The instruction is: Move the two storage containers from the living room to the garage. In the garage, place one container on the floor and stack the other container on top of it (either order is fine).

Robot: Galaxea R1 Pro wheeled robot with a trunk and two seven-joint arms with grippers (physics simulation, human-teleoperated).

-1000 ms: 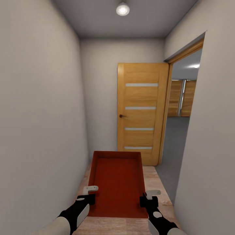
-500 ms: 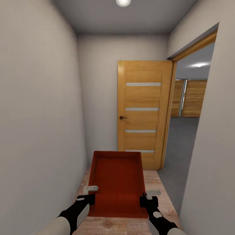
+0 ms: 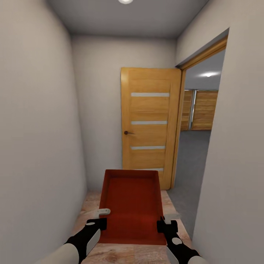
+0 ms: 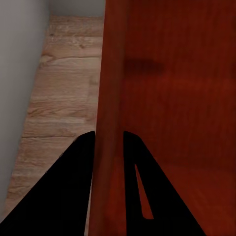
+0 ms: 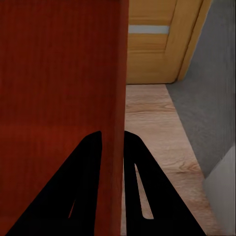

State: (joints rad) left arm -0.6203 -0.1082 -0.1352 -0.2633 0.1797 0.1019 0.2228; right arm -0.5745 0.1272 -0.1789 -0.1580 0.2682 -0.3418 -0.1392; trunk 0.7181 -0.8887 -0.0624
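Head view: a red-orange storage container (image 3: 132, 205) is carried level above the light wood plank flooring (image 3: 128, 253) of a narrow white-walled corridor. The left hand (image 3: 99, 219) grips the container's left wall near its close end, and the right hand (image 3: 163, 222) grips the right wall opposite; both are clamped on the rim. Beyond the container's far end stands a wood-panelled door (image 3: 148, 124) with four pale strips and a dark knob, swung open against the end wall. To the door's right an open doorway gives onto dark grey concrete floor (image 3: 190, 161), with wood-panelled surfaces farther inside that room. A ceiling light (image 3: 125, 1) sits above, at the frame's upper edge.

Left wrist view: the left hand (image 4: 109, 142) has one dark finger on each side of the container's wall (image 4: 110, 98), pinching it. The container's flat bottom (image 4: 182, 88) spreads on one side; wood planks (image 4: 64, 98) and a white wall lie on the other.

Right wrist view: the right hand (image 5: 113, 142) likewise straddles and clamps the container wall (image 5: 118, 73). Beyond the wall are the planks (image 5: 152, 128), the foot of the door (image 5: 157, 44), and the grey concrete (image 5: 211, 88) through the doorway.
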